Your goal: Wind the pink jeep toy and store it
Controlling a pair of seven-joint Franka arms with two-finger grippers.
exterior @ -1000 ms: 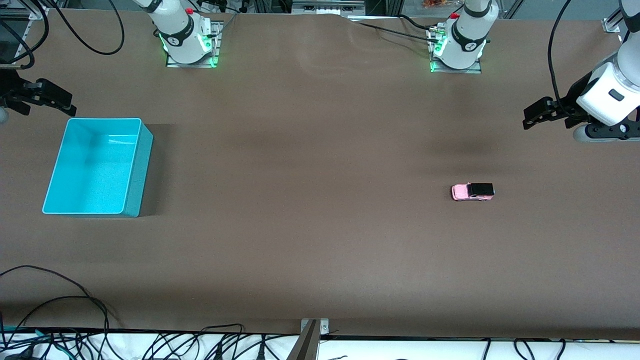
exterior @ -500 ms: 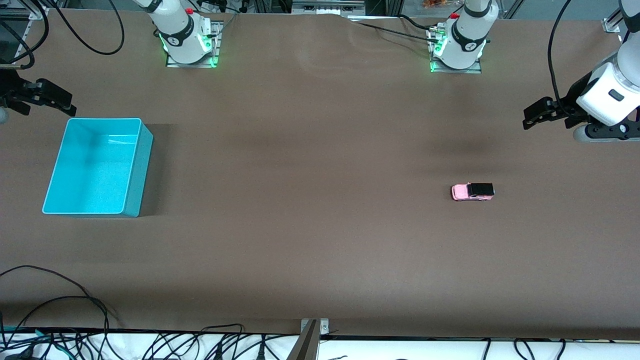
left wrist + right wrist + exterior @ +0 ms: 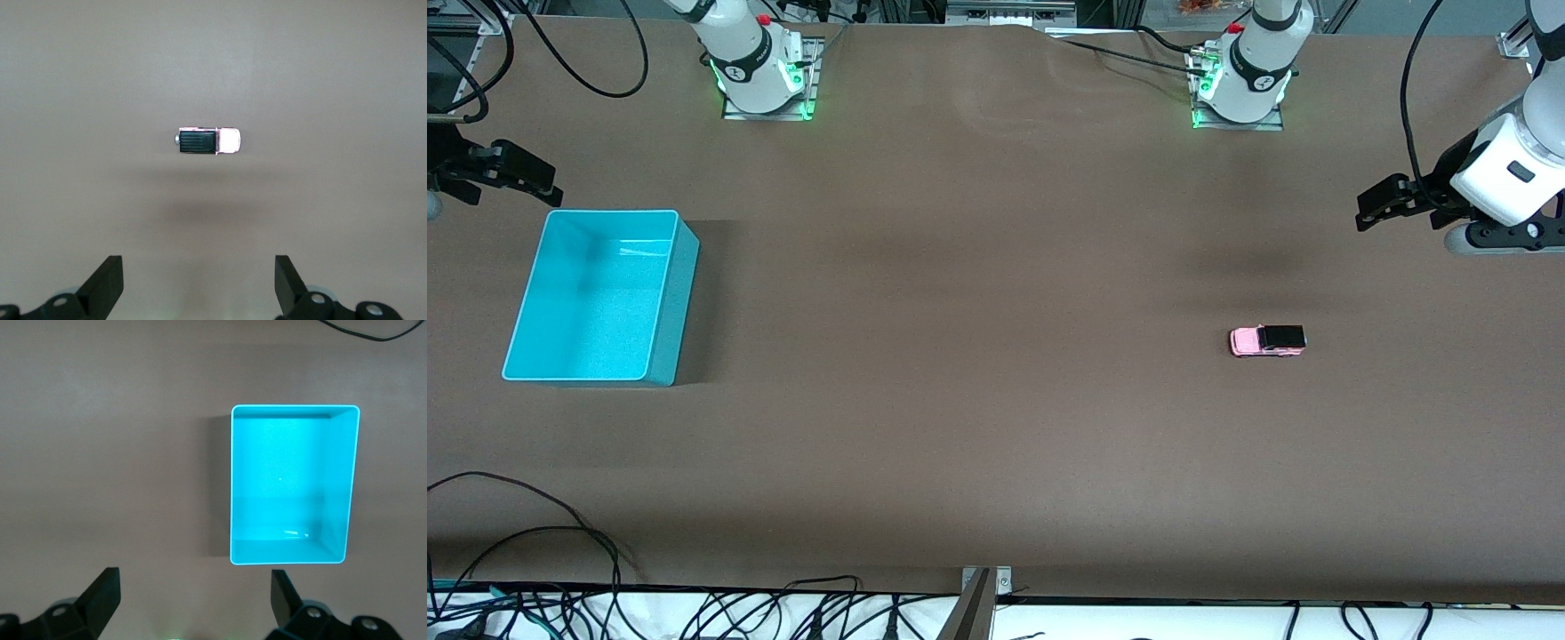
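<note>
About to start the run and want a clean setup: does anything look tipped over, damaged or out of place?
Nothing stands out. The pink jeep toy sits upright on its wheels on the table; the turquoise bin stands level. Left gripper and right gripper hang open, holding nothing.

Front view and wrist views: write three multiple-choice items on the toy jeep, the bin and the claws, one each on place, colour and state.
1. Where is the small pink toy jeep with the black roof?
A. in the bin
B. on the brown table
C. in a claw

2. What colour is the rectangular plastic bin?
A. turquoise
B. red
C. white

3. How is the left claw?
A. shut on the jeep
B. shut, empty
C. open, empty

B: it sits on bare tabletop. A: walls and floor are turquoise. C: fingers spread above the jeep.
</note>
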